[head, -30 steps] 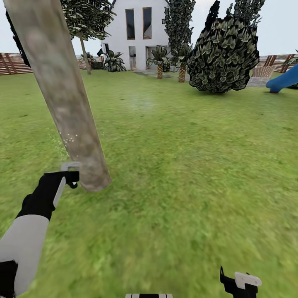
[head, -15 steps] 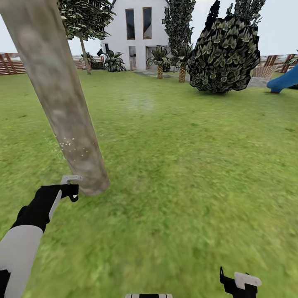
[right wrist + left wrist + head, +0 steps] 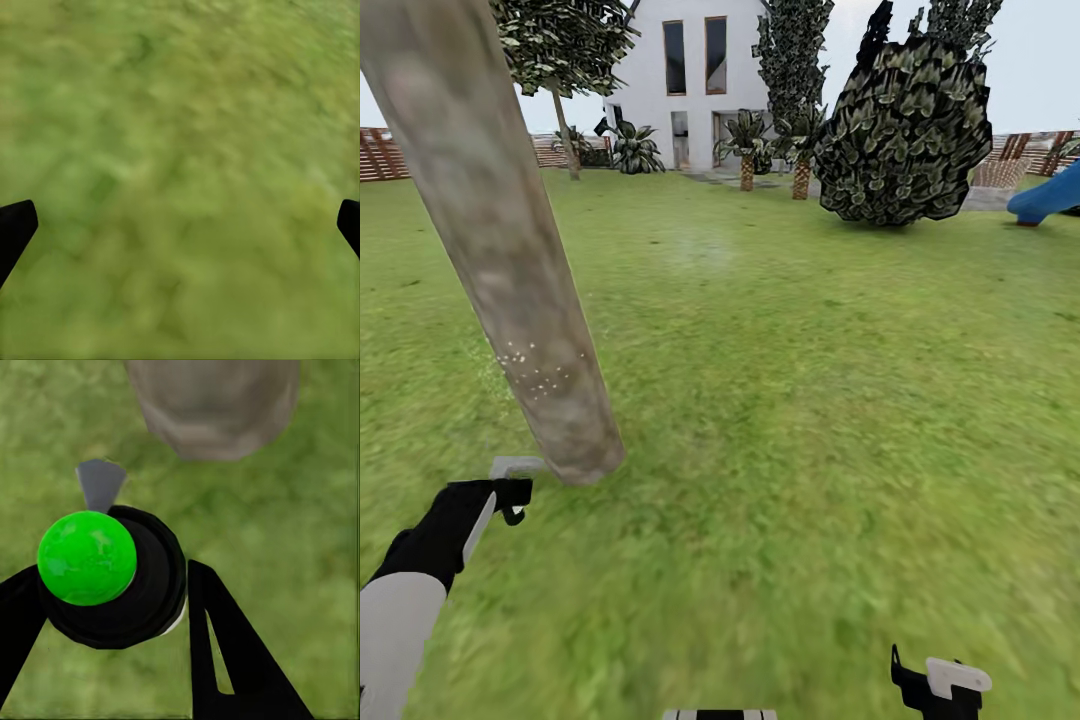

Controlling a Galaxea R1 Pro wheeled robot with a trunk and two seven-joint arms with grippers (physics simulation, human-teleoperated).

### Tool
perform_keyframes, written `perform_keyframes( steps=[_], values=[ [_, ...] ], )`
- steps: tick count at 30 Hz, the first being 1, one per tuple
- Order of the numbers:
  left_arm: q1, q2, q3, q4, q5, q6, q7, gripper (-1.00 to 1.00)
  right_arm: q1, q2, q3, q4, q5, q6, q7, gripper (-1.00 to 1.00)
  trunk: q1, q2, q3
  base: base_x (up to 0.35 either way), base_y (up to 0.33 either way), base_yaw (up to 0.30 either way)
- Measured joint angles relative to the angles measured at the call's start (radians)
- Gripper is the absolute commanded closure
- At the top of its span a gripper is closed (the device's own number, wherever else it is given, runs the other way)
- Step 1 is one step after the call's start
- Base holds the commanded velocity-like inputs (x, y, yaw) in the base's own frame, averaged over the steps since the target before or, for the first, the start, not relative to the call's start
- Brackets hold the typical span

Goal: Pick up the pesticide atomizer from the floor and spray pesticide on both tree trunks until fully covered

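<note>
Now the left tool (image 3: 510,490), gripping the atomizer (image 3: 105,574), sits lower beside the trunk (image 3: 510,270).

The tree trunk (image 3: 510,260) looks smooth and matt, mottled grey-beige with fine white flecks. The atomizer (image 3: 112,577) has a glossy green plastic cap on a matt black body. The lawn (image 3: 810,400) looks soft and blurred.

The tree trunk (image 3: 510,260) is running off the head view's top edge, and the lawn (image 3: 180,150) is blurring beneath the right pincer (image 3: 180,229), whose fingertips are barely showing.
</note>
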Motion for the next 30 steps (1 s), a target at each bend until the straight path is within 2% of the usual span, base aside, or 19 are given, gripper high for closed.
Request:
perform_keyframes(
  steps=[3,4,6,8,9,11,12,15,17,18,20,24,30],
  values=[
    [0.004,-0.028,0.001,0.071,-0.005,-0.060,0.001,1.00,0.000,0.000,0.000,0.000,0.000,0.000,0.000,-1.00,0.000,0.000,0.000,0.002,0.000,0.000],
    [0.005,-0.027,0.003,0.074,-0.008,-0.065,0.001,1.00,0.000,0.000,0.000,0.000,0.000,0.000,0.000,-1.00,0.000,0.000,0.000,0.000,0.000,0.000],
    [0.003,-0.014,0.007,0.071,-0.012,-0.069,0.002,1.00,0.000,0.000,0.000,0.000,0.000,0.000,0.000,-1.00,0.000,0.000,0.000,0.000,0.000,0.000],
    [-0.010,0.023,0.008,0.067,-0.015,-0.062,0.001,1.00,0.000,0.000,0.000,0.000,0.000,0.000,0.000,-1.00,0.000,0.000,0.000,0.000,0.000,0.000],
    [-0.021,0.029,0.008,0.066,-0.008,-0.060,0.000,1.00,0.000,0.000,0.000,0.000,0.000,0.000,0.000,-1.00,0.000,0.000,0.000,0.000,0.000,0.000],
    [-0.025,0.026,0.007,0.066,-0.006,-0.061,0.002,1.00,0.000,0.000,0.000,0.000,0.000,0.000,0.000,-1.00,0.000,0.000,0.000,0.000,0.000,0.000],
    [-0.023,0.022,0.006,0.068,-0.002,-0.064,0.005,1.00,0.000,0.000,0.000,0.000,0.000,0.000,0.000,-1.00,0.000,0.000,0.000,0.000,0.000,0.000],
    [-0.023,-0.012,0.006,0.073,-0.006,-0.068,0.014,1.00,0.000,0.002,0.001,0.000,0.001,0.000,0.002,-1.00,0.000,0.000,0.000,0.000,0.000,0.000],
    [-0.022,-0.018,0.007,0.070,-0.005,-0.066,0.083,1.00,0.000,0.005,0.003,0.000,0.000,-0.001,0.003,-1.00,0.000,0.000,0.000,0.000,0.000,0.108],
    [-0.021,-0.027,0.008,0.070,0.007,-0.066,0.150,1.00,0.000,0.006,0.003,0.000,0.000,-0.001,0.002,-1.00,0.000,0.000,-0.001,0.000,0.000,0.222],
    [-0.013,-0.047,0.007,0.075,0.027,-0.069,0.189,1.00,0.000,0.005,0.002,-0.001,0.000,-0.001,0.001,-1.00,0.000,0.000,-0.002,0.003,0.000,0.131],
    [0.020,-0.096,0.001,0.085,0.031,-0.071,0.185,1.00,0.000,0.003,0.001,-0.001,0.000,-0.001,0.000,-1.00,0.000,0.000,-0.002,0.226,-0.114,0.010],
    [0.020,-0.098,0.003,0.085,0.028,-0.066,0.184,1.00,0.000,0.005,0.002,0.000,0.000,-0.001,-0.001,-1.00,0.000,0.000,-0.002,0.322,-0.037,0.001]
  ],
)
